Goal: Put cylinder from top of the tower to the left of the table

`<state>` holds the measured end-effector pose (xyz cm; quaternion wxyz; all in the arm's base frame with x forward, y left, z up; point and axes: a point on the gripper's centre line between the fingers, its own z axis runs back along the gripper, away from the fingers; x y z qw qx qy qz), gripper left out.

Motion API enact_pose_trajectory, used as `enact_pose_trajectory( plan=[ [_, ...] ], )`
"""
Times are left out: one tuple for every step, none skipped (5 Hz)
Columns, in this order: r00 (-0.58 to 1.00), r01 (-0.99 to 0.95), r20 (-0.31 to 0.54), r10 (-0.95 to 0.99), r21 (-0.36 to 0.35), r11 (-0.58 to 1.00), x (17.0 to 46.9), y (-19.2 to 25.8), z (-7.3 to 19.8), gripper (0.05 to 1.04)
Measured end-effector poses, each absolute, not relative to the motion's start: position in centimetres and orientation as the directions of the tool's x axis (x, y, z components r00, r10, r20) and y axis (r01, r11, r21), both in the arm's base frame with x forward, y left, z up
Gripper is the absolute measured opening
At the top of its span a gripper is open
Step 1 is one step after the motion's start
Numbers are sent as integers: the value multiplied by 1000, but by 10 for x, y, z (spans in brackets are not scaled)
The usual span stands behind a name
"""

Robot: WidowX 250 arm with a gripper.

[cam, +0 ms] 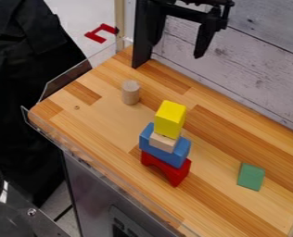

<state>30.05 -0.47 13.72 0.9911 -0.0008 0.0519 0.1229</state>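
Cloth (25, 102), black and creased, fills much of the far left, beyond the end of the wooden table (105, 132). Toward the bottom left there is dark metalwork (25, 215) with a round screw in it. Clear edging (65, 78) stands along the left end of the table. Past that edging, higher up, a red angular piece (101, 33) lies outside the tabletop. Next comes the pale wooden cylinder (130, 92), upright on the left part of the table, well apart from the tower and nearer the top of the view. Just right of it and higher, a black upright (143, 41) rises by the corner where the table meets the grey plank wall (260, 60). The tower stands around the middle of the table: a red arch block (166, 170) at the bottom, a blue block (166, 150) on it with its notch facing up, a small bare-wood block (164, 141) seated in that notch, and a yellow cube (170, 119) on top. Above the tower in the view, the gripper (177, 51) hangs at the top edge, in front of the wall, fingers spread wide with nothing between them. Farthest right, a green block (251, 176) lies flat on the table, well apart from the tower.
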Motion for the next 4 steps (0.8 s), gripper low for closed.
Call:
enact_pose_trajectory(
  plan=[
    [961, -253, -111, 253, 13, 967, 298, -5, 135, 1001],
    [961, -254, -111, 254, 13, 967, 298, -5, 135, 1001],
    [961, -254, -112, 254, 13, 967, 298, -5, 135, 1001],
    [961, -254, -112, 254, 13, 967, 298, -5, 135, 1001]
  ],
)
